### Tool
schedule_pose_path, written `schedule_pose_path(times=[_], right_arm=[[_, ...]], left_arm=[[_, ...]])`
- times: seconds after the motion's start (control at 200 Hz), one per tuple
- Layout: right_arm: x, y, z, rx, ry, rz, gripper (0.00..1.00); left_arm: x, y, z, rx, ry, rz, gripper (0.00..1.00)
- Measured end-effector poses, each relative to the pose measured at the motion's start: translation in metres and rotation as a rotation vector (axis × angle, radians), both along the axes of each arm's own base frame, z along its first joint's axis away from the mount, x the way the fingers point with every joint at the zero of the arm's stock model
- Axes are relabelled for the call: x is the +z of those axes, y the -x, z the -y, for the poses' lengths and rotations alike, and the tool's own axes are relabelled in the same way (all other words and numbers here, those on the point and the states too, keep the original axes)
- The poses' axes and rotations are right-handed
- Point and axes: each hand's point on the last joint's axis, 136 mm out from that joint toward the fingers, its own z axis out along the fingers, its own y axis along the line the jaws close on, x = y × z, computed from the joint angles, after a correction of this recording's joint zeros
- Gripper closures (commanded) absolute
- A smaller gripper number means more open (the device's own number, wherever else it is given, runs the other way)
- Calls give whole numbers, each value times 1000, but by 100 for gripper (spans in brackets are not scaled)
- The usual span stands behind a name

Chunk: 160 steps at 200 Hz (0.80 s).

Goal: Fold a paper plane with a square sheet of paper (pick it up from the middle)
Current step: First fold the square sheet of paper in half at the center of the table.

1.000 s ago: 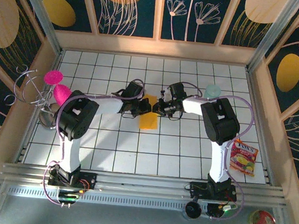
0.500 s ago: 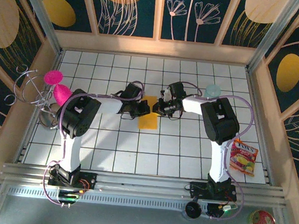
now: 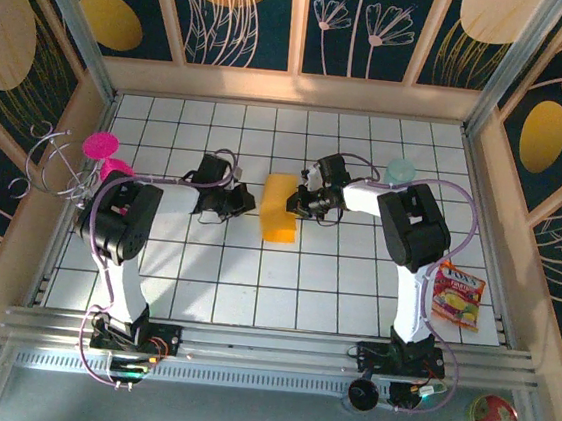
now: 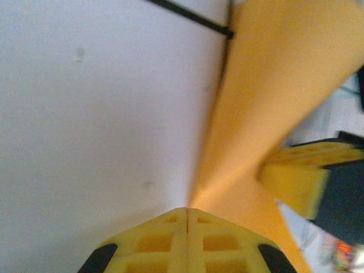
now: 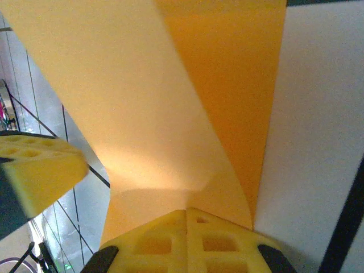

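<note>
At mid-table, your right gripper (image 3: pixel 298 201) pinches the square sheet of paper (image 3: pixel 280 212) by its right edge; your left gripper (image 3: pixel 247 204) sits closed just left of it.

Over the white gridded table (image 3: pixel 302 293), the left gripper (image 3: pixel 248 204) points right with its jaws pressed together. The square sheet of paper (image 3: pixel 279 215), folded into an orange-yellow oblong, lies just beyond its tips with a sliver of tile between. The right gripper (image 3: pixel 299 201) faces it from the other side, its tips closed on the sheet's far edge. A pale teal cup (image 3: pixel 400 170) stands well right of that gripper, and a snack packet (image 3: pixel 457 295) lies further right, toward the bases.
</note>
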Motion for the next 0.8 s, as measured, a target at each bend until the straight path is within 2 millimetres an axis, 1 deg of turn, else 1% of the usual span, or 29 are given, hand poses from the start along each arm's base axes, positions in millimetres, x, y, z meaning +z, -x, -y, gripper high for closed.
schedule_pose_path(times=[0.095,0.19,0.26,0.32,0.395,0.531,0.636,0.801], right_arm=[[0,0,0,0,0,0,100],[0,0,0,0,0,0,100],[0,0,0,0,0,0,100],[0,0,0,0,-1,0,100],[0,0,0,0,-1,1,100],[-1,0,0,0,0,0,100],[-1,0,1,-3,5,1,100],[-2,0,1,-5,10,2,100]], left_arm=[[20,-6,15,-12,85,41,100],[27,-5,34,-42,137,53,100],[25,-5,51,-73,156,43,100],[18,-7,64,-94,156,34,100],[9,-7,71,-106,147,20,100],[-3,-13,63,-80,98,5,100],[-14,-21,45,-34,56,-8,100],[-15,-27,23,-6,52,-4,100]])
